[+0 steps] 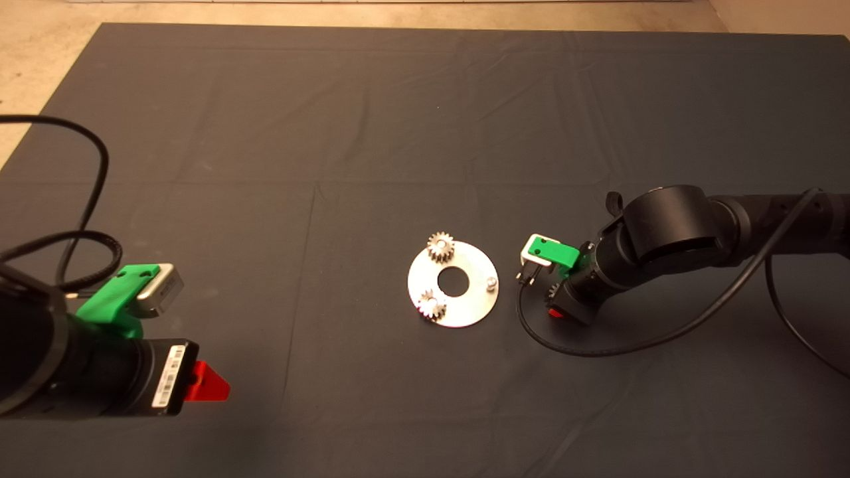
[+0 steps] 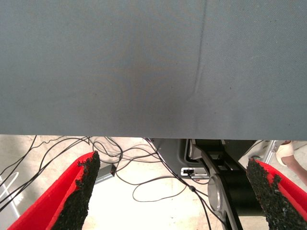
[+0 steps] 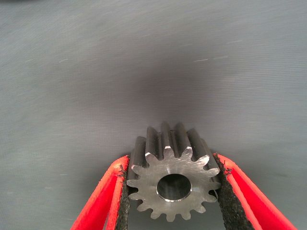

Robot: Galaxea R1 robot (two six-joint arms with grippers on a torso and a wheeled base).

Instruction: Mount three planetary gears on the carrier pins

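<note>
1. The left pincer (image 1: 212,385) waits at the worktop's lower left edge, released; its fingers (image 2: 79,191) stand wide apart over the dark mat (image 1: 265,166). A white label (image 1: 167,375) on its wrist is too small to read.
2. The disc (image 1: 475,292) lies mid-mat. Two planetary gears sit on pins: one (image 1: 439,247) at 11 o'clock, one (image 1: 431,307) at 7 o'clock. One bare carrier pin (image 1: 491,283) stands at 3 o'clock.
3. The right pincer (image 3: 172,191), just right of the disc, grasps the third gear (image 3: 173,179), mostly hidden from above.
</note>
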